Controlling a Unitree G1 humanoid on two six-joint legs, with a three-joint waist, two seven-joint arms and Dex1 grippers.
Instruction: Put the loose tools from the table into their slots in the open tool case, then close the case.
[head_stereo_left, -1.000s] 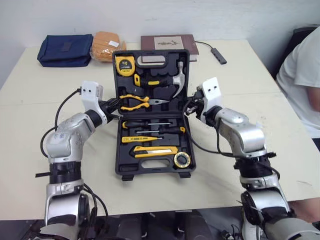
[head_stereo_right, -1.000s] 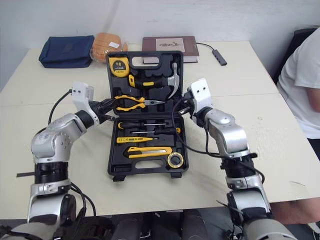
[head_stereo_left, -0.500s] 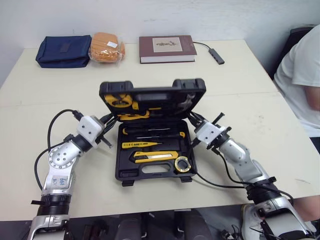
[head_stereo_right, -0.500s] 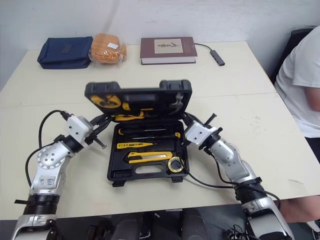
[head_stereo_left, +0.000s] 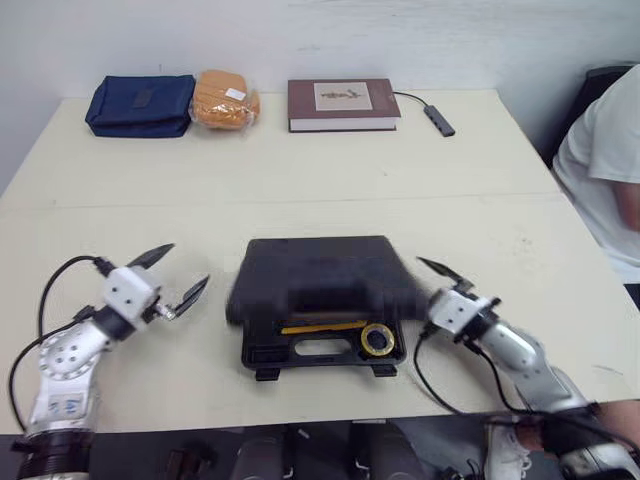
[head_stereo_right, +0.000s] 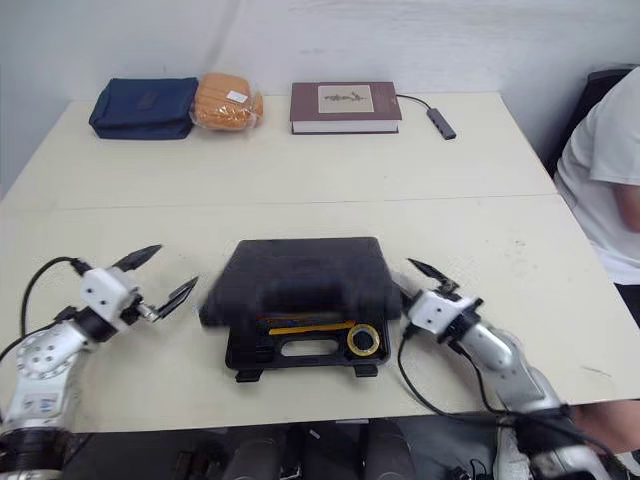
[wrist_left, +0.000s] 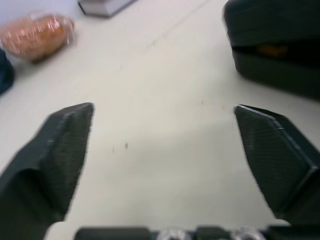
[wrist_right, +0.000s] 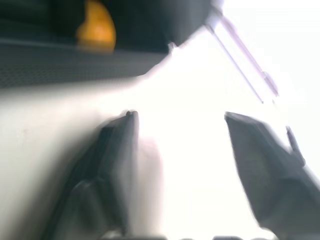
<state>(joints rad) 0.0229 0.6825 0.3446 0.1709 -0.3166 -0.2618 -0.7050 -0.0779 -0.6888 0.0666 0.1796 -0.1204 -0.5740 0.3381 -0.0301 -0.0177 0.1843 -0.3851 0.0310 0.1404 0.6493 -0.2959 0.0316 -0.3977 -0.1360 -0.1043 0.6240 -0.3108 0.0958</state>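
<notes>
well, the black hard-plastic tool case (head_stereo_left: 320, 285) lies at the near middle of the beige table (head_stereo_left: 300, 180), lid almost down, with a strip of tools showing at the front. its long axis runs left-right, handle edge towards me. i judge it stiff, heavy and smooth: press the lid top near the front corners. left gripper (head_stereo_left: 180, 270) is spread wide and empty, apart from the case. right gripper (head_stereo_right: 412, 288) is also parted and empty, just beside the case's right end.

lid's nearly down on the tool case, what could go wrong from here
The tool case lid is not shut: a yellow tool and a tape roll show in the front gap, so it may rest on them. The left gripper and right gripper are open and off the case, so the front latches may go unfastened.
</notes>
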